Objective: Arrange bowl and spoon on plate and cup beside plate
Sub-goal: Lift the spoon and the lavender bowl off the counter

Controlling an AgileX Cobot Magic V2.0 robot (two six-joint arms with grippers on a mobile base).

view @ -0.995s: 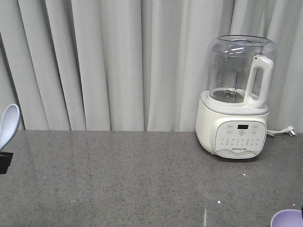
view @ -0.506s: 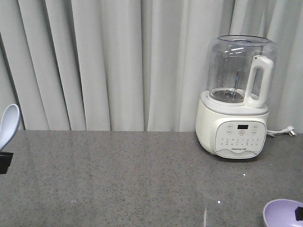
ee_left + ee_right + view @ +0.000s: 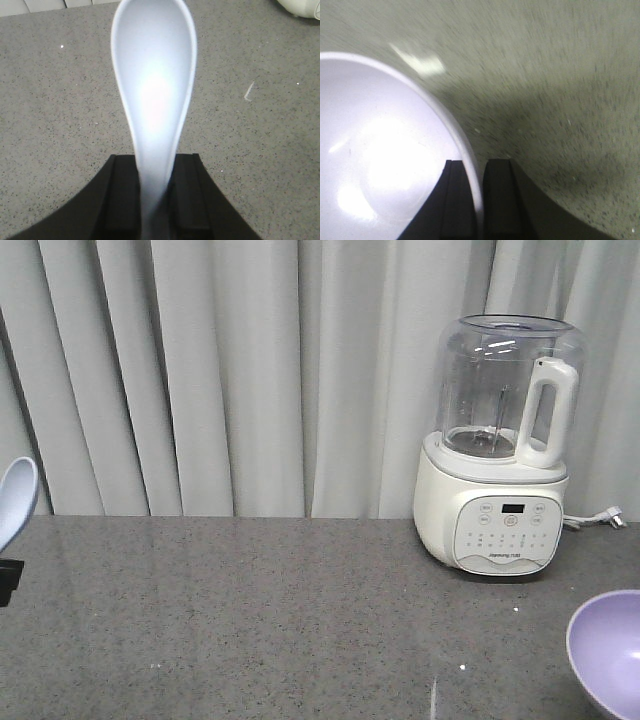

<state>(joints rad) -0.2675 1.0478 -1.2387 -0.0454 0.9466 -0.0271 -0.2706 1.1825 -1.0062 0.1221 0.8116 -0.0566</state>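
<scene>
At the left end effector [image 3: 155, 172], pressed in from both sides on the handle of the spoon [image 3: 154, 80]. Held with the scoop pointing away from the wrist, hollow side facing the wrist camera, above the speckled grey counter [image 3: 280, 620]. In the front view, seen at the far left edge, scoop uppermost and leaning a little to the right, against the lower folds of the curtain [image 3: 230, 370].

At the right end effector [image 3: 474, 182], pinching the rim of the bowl [image 3: 380, 160]: one black finger inside the wall, the other outside. Blurred in the wrist view, with bright glare on the lavender inside. In the front view, cut off by the lower right corner and tipped so that the inside faces the camera; lifted off the counter.

Farther back on the counter, towards the right, a white blender [image 3: 500, 450] with a clear jug and a white handle, its cord [image 3: 595, 520] trailing off to the right. Behind it all, pale grey cloth in upright folds.
</scene>
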